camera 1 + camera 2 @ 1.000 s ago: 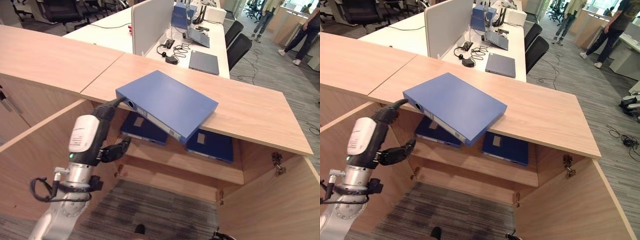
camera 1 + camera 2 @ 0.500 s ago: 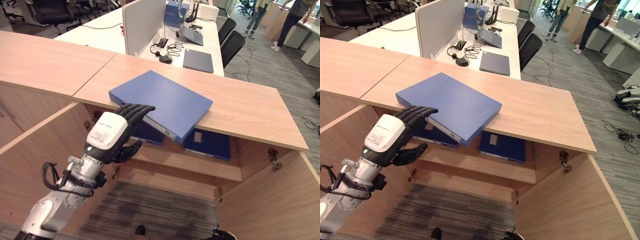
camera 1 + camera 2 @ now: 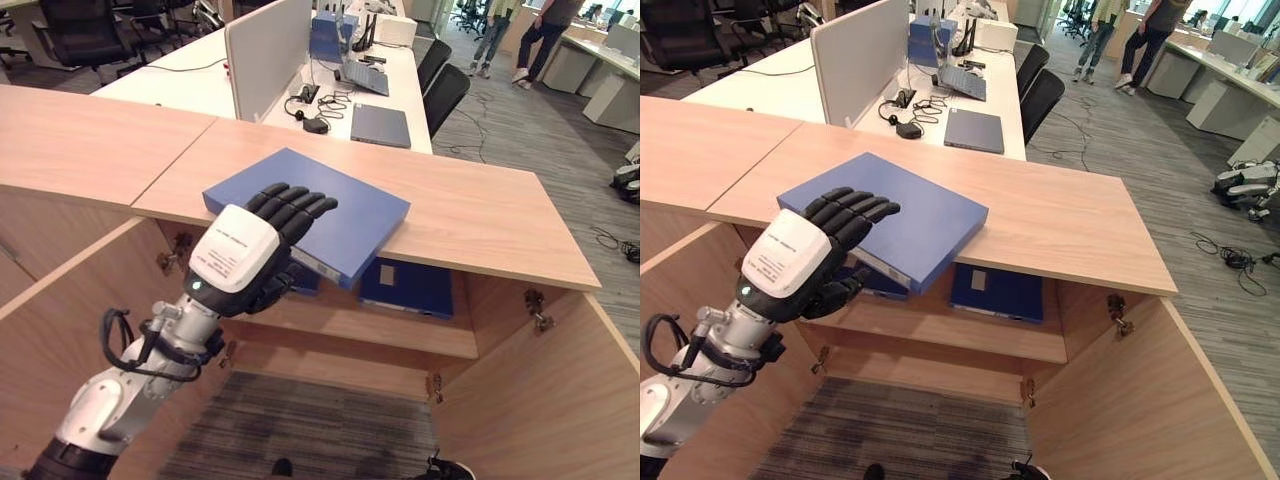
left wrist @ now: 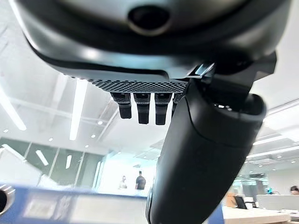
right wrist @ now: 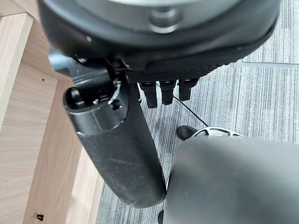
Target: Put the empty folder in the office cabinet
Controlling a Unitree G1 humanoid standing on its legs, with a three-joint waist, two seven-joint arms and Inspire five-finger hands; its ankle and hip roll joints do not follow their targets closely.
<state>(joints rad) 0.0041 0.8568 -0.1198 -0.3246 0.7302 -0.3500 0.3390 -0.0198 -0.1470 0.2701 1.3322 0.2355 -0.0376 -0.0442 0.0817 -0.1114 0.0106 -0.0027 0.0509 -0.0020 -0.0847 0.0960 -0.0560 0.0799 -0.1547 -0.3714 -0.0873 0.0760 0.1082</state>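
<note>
While blue folder (image 3: 318, 205) lies flat on cabinet top (image 3: 480, 225), corner overhanging open cabinet, long axis angled nearer rightward: left hand (image 3: 262, 237) nearer, fingers straight over near edge, thumb beneath edge. Right hand (image 5: 140, 88) hangs relaxed near floor.

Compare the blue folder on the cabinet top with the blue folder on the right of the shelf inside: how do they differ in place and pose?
The top folder lies on the cabinet top, angled, one corner jutting past the front edge; the shelf folder lies inside on the shelf, partly hidden under the top. The left hand has its straight fingers over the top folder's near edge; nothing touches the shelf folder. Both are blue and lie flat.
</note>
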